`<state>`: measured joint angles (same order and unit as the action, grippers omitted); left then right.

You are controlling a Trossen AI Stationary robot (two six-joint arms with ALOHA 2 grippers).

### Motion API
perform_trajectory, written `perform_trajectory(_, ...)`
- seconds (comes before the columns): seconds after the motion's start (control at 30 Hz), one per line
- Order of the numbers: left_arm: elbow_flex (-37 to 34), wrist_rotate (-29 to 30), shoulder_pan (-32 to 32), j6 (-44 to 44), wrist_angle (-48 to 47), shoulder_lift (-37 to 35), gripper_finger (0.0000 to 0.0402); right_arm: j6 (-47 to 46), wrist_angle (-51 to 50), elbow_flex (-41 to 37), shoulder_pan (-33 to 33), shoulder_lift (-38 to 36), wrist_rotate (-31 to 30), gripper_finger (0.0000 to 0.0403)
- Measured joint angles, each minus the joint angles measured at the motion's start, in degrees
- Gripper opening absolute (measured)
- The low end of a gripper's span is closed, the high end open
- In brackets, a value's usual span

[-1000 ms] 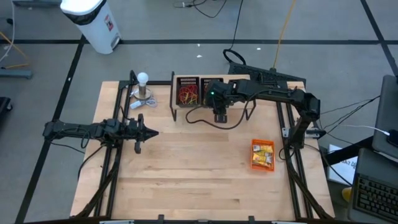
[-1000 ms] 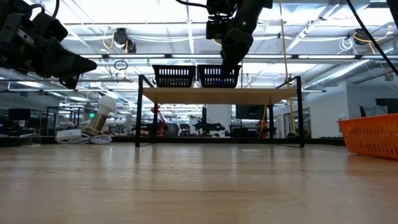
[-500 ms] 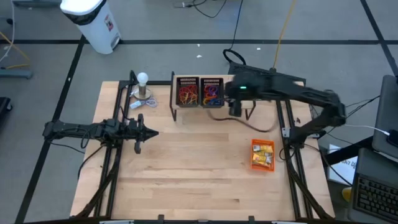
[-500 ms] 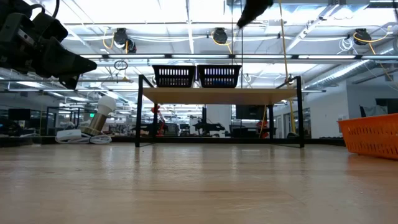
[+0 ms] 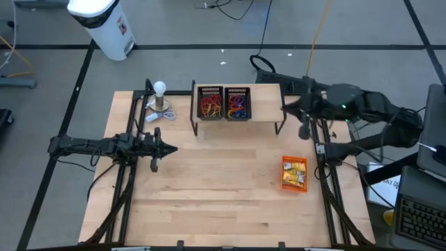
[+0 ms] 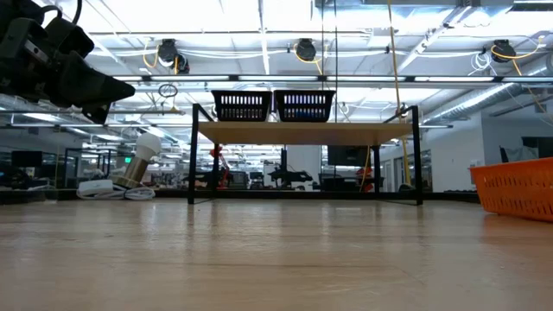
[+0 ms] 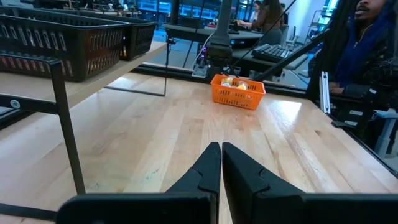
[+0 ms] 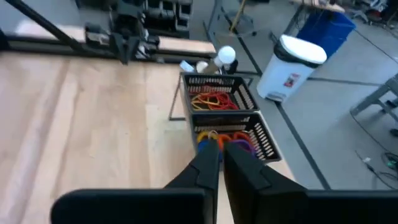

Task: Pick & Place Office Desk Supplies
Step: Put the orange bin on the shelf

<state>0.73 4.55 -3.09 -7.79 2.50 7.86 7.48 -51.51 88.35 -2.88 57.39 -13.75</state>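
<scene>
Two black baskets stand side by side on a raised shelf point(image 5: 240, 118) at the table's far side. The left black basket point(image 5: 210, 103) holds red and yellow rubber bands point(image 8: 212, 99); the right black basket point(image 5: 237, 103) holds orange and purple rubber bands point(image 8: 235, 138). An orange basket point(image 5: 293, 173) with yellow packets point(image 7: 235, 81) rests on the table near the right edge. My right gripper point(image 5: 289, 106) hangs shut and empty, high to the right of the shelf, pointing at the baskets. My left gripper point(image 5: 166, 148) waits shut and level at the table's left.
A white ball on a metal stand point(image 5: 160, 92) stands at the far left, beside the shelf. The shelf's thin black legs point(image 7: 67, 134) reach down to the table. A person point(image 7: 367, 37) sits beyond the right edge. Bare wood spreads over the middle and near side.
My right gripper has drawn back from above the right black basket toward the table's right edge and risen, leaving the low view at its top. It has tipped from steeply down to nearly level. The rubber bands stay in the baskets.
</scene>
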Motion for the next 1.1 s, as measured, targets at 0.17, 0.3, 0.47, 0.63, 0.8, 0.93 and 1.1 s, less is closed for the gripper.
perform_trajectory(0.17,0.0,0.0,0.0,0.0,0.1,0.0,0.0019,-3.2,13.3,-16.4,4.0,-11.9,0.3,0.0002)
perform_trajectory(0.3,0.0,0.1,0.0,0.2,0.1,0.0,0.0019,-5.8,23.3,-28.8,8.0,-19.7,0.5,0.0001)
perform_trajectory(0.47,0.0,0.8,0.0,0.3,0.2,0.0,0.0019,-7.5,33.7,-41.4,12.9,-26.1,-0.4,0.0000)
perform_trajectory(0.63,0.0,1.0,0.0,0.2,-0.3,0.0,0.0019,-10.7,38.8,-52.5,17.3,-33.0,-5.1,0.0000)
perform_trajectory(0.8,0.1,1.1,0.0,0.3,-0.7,0.0,0.0019,-12.1,47.8,-62.3,20.3,-39.0,-5.8,0.0000)
perform_trajectory(0.93,0.1,1.3,0.0,0.2,-0.8,0.0,0.0019,-13.9,50.8,-67.4,22.0,-40.9,-7.5,0.0000)
perform_trajectory(1.1,0.1,1.4,0.0,0.2,-0.9,0.0,0.0019,-17.7,51.2,-70.7,23.6,-41.0,-6.5,0.0000)
